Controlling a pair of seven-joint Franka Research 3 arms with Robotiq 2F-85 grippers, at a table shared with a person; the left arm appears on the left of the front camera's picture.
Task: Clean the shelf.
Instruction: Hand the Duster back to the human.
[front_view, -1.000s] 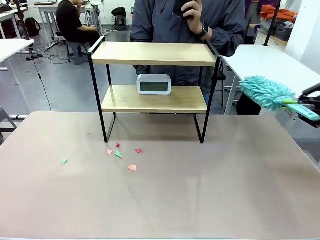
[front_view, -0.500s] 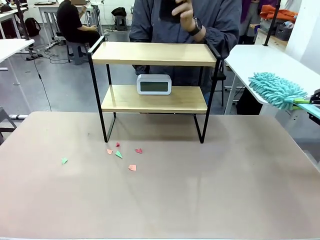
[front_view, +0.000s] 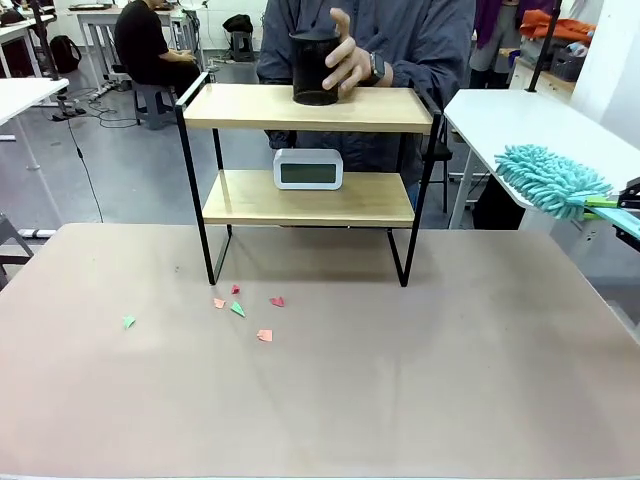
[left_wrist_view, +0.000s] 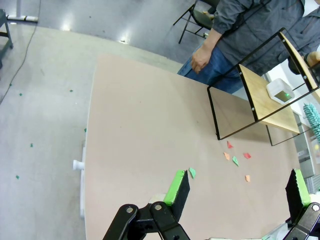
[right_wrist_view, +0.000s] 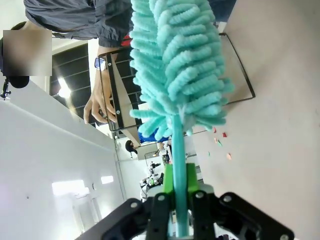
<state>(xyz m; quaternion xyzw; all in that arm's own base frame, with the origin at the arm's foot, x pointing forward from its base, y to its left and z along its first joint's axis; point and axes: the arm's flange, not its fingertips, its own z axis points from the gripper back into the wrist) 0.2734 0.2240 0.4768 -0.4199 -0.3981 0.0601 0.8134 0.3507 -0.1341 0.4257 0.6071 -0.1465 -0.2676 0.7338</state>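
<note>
Right gripper (right_wrist_view: 176, 180), edge-cropped, tight around duster (right_wrist_view: 175, 65)

A lab-like open workroom: plain white worktables (front_view: 540, 125), black cables (front_view: 85, 165) trailing across bare grey floor (front_view: 130, 190), a seated person (front_view: 140, 45) at far desks.

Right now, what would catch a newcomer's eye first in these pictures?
The fluffy teal duster clamped in the right end effector, off the table's right side. Then a person's hand on a black canister on the shelf's top board, a white clock below it, and paper scraps on the table in front.
</note>
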